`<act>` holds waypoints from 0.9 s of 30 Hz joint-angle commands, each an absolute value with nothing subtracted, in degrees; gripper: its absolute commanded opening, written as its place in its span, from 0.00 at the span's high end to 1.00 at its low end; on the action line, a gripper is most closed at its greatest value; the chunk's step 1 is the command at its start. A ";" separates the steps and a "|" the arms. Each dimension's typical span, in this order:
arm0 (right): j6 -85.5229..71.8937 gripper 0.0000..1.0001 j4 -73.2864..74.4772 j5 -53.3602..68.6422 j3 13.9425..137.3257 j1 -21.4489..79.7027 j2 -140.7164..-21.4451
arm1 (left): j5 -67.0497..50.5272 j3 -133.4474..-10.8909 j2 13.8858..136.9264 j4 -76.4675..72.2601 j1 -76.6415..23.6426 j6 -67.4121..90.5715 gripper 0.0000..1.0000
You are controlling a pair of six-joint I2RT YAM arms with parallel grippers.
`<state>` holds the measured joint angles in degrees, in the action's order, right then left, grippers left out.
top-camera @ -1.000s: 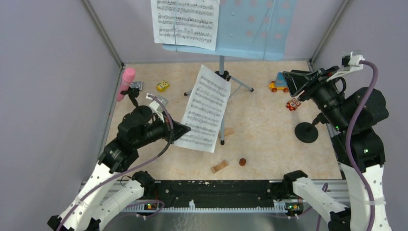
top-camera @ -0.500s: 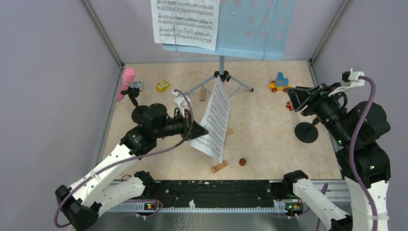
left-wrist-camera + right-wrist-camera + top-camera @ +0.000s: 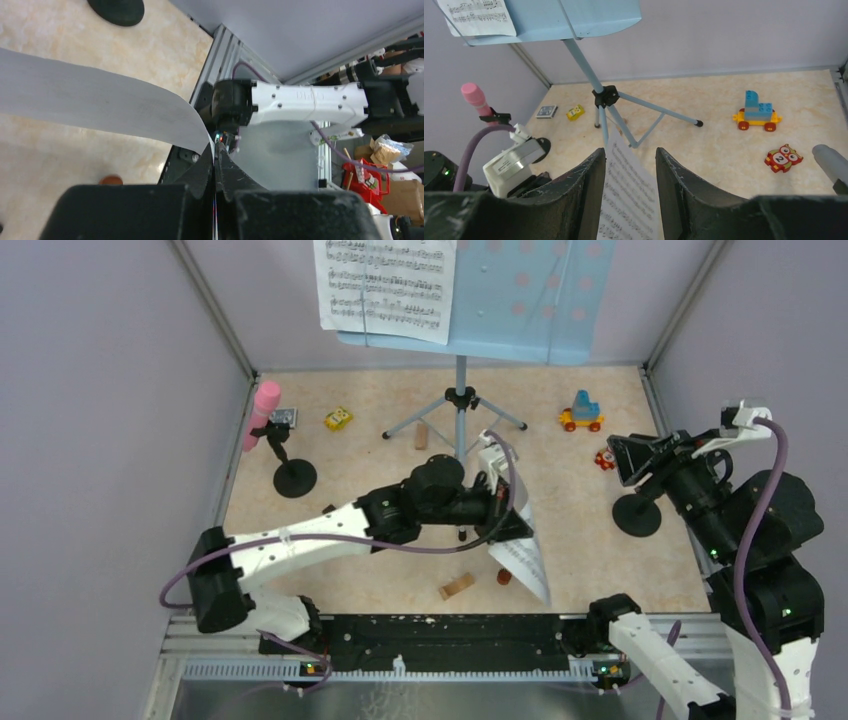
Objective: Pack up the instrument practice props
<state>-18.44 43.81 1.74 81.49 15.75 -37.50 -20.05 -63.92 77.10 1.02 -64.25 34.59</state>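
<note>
My left gripper is shut on a white sheet-music page and holds it above the table's near centre-right; in the left wrist view the page curls away from the closed jaws. My right gripper is open and empty at the right; in its wrist view the page shows beyond the fingers. The pale blue music rack on its tripod holds another page. A pink microphone sits in a black holder. The second holder's base is at the right, with a silver microphone.
Toy vehicles: yellow, blue-and-yellow, and a red owl piece. Wooden blocks and a brown ball lie on the floor. Lavender-grey walls close in the left, back and right.
My left arm has swung right across the table with the page, from the left side to the near centre-right. My right gripper has drawn back a little to the right.
</note>
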 commanded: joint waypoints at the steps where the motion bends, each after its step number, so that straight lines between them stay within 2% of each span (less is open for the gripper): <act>1: -15.99 0.58 46.25 -1.37 84.41 16.00 -36.51 | -22.18 -76.41 86.11 -5.41 -64.92 33.26 1.00; 5: -15.27 0.58 47.38 -2.53 85.16 15.95 -35.47 | -23.96 -85.17 93.58 -4.60 -65.07 32.08 1.00; 9: -14.07 0.57 47.99 -4.84 85.64 16.00 -34.43 | -21.33 -88.35 97.64 -4.99 -64.92 31.18 1.00; 18: -13.07 0.57 49.66 -4.73 85.33 16.00 -34.45 | -18.38 -72.97 103.14 -18.29 -59.50 40.91 1.00; 27: -14.42 0.56 50.71 -1.94 83.44 15.97 -34.09 | -18.26 -78.04 116.15 -18.33 -54.82 40.97 1.00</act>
